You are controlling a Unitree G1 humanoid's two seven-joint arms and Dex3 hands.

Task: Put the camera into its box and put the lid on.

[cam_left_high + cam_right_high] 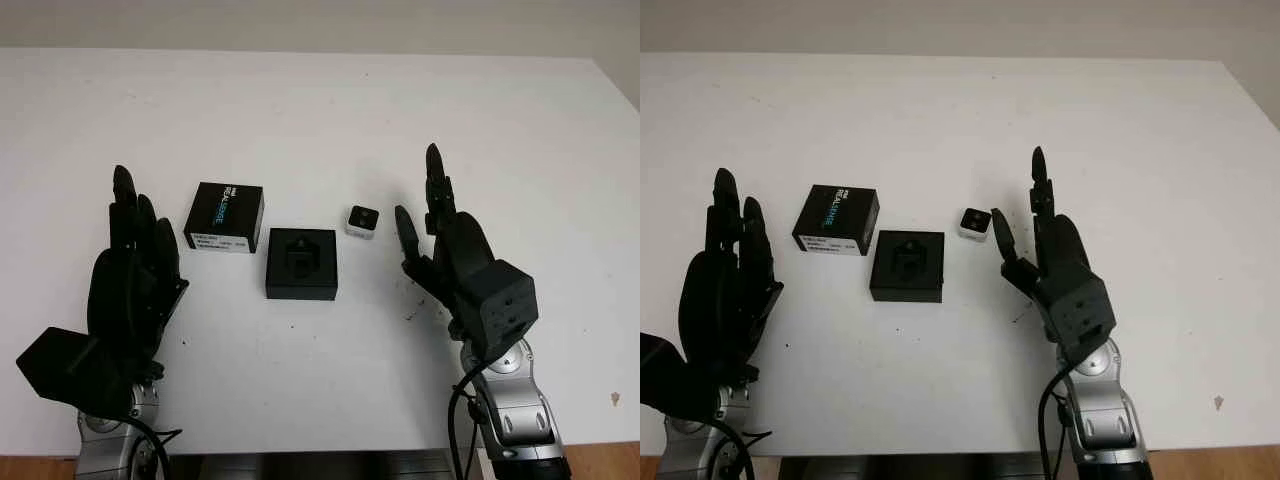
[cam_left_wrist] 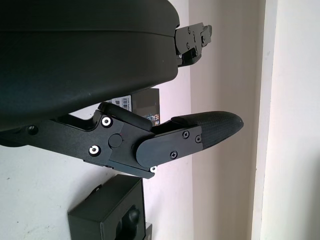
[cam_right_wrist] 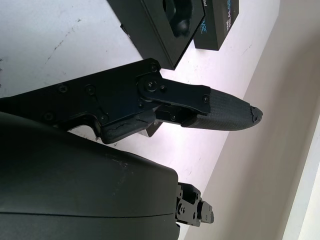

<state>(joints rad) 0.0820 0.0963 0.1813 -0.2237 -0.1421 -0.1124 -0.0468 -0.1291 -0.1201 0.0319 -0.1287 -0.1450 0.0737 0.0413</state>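
Both hands are hanging nearest us in the left eye view: the left black three-finger hand (image 1: 125,290) at the near left, holding nothing, and the right black three-finger hand (image 1: 455,262) at the near right, likewise holding nothing, each raised above the white table (image 1: 320,110). Between them the open black square box (image 1: 301,263) is sitting with its moulded insert showing and nothing in it. Just beyond its far right corner the small white-and-black cube camera (image 1: 362,221) is waiting, apart from the box and nearer the right hand. To the far left of the box, the black printed lid (image 1: 225,217) is lying by itself.

Going by the right eye view, nothing is grasped yet; I'm judging the opening step, fetching the camera, as the one in hand. The right hand needs to reach left and far, then close on that cube.

Left wrist view: the hand is hovering to the left of box and lid.

Right wrist view: box and lid are lying beyond the unloaded fingers (image 3: 227,114).
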